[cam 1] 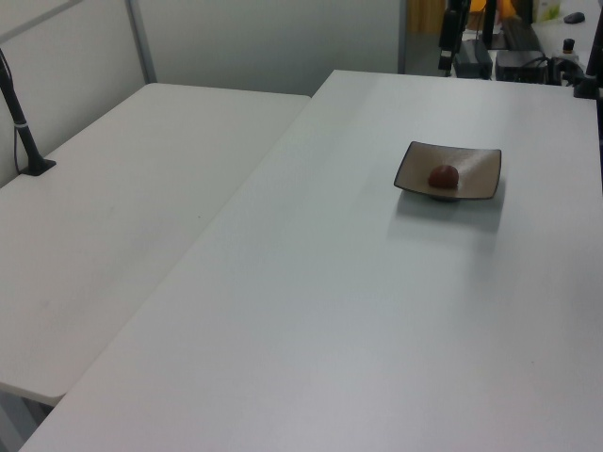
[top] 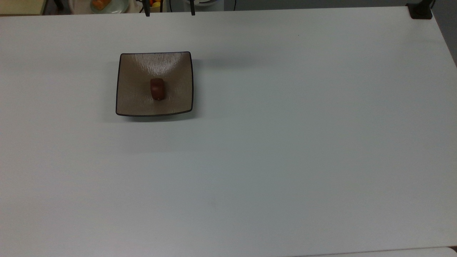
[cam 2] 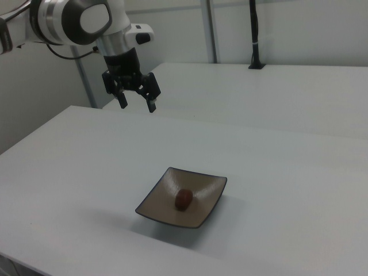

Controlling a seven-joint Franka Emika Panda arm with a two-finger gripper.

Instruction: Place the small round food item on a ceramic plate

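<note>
Surface: white table, matte, runs across nearly the whole top view; a faint grey shadow sits upper centre of frame.
2nd table: another white table butts up along the left view's left, w/ a black post clamped on it at far left.
Room: pale partition walls behind in left & right views; a black cable pole stands at top centre-right of the right view. Black clamp on the table corner, top right of the top view.
Plate: ceramic plate, square, brown-taupe, thin dark rim, upturned edges, upper left-centre of the top view; right of centre in the left view; lower centre in the right view.
Food: small round food item lies right in the plate's middle, touching its surface; dark reddish-brown.
Axis: lump's long side runs top-to-bottom in the top view; which end is which, can't tell.
Gripper: gripper hangs high in the upper left of the right view, fingers spread wide apart, nothing between them, pointing down, well apart from the plate.
Cut off: in the top view just two dark fingertips poke in at the top edge. Arm is cropped by the right view's left edge. Clutter past the table's far edge is too small to name.
</note>
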